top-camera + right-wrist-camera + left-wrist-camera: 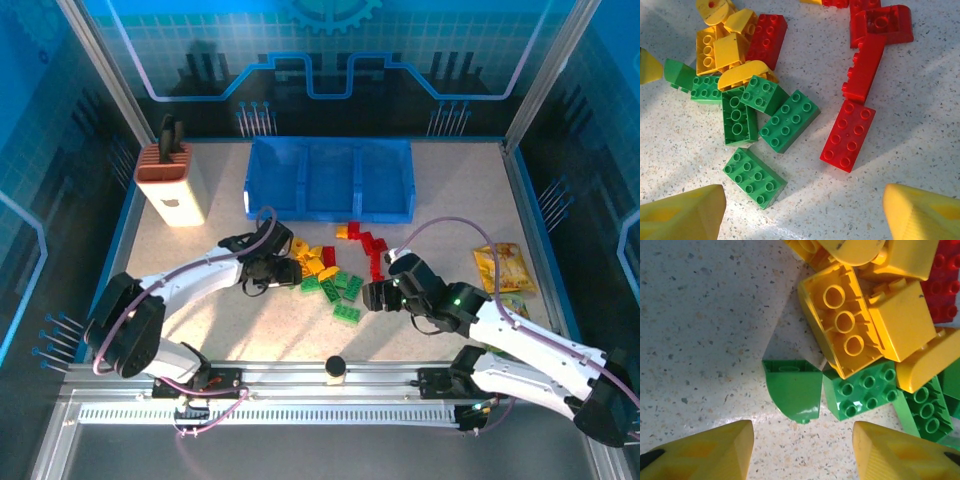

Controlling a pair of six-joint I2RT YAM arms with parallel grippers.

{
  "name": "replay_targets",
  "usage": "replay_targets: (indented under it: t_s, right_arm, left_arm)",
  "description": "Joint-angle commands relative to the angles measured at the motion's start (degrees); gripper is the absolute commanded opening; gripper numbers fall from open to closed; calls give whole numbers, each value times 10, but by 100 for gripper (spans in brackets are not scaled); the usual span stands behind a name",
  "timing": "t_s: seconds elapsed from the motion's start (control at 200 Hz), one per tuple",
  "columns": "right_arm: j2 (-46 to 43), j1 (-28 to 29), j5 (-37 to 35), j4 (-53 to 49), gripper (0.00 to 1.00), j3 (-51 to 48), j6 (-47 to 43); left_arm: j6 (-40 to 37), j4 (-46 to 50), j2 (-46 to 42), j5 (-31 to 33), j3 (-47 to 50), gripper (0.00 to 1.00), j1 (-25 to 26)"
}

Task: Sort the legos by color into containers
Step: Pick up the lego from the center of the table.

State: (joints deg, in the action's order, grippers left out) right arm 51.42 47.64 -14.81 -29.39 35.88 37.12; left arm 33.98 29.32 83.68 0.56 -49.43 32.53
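bins (330, 208): 3 | green legos (790, 120): 6 | left pincer (802, 434): released | right pincer (804, 197): released

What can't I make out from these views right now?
Top external: the left hand overlaps the lego pile, hiding whatever lies under it.
Left wrist: the red brick is cut off by the right edge, so its length is unknown.
Top external: the snack packet print is too small to read.

White arms (190, 275), blk joints (125, 335), lilac cables (450, 221); L hand (802, 452) + R hand (805, 215) w/ yellow wedge fingertips (682, 212)
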Motion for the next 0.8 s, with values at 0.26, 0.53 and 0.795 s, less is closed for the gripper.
replay_targets:
  t_s: [0.26,0.53,0.795]
  right_arm:
    - [19,4,-16,32,82,-2,-11]
    - [42,4,-4,58,82,-8,-2]
    - [45,4,-8,60,82,-8,-1]
  left_arm:
    - [-12,14,51,30,-31,47,4]
    - [-16,9,73,34,-25,46,4]
    - [-14,-4,91,32,-28,46,4]
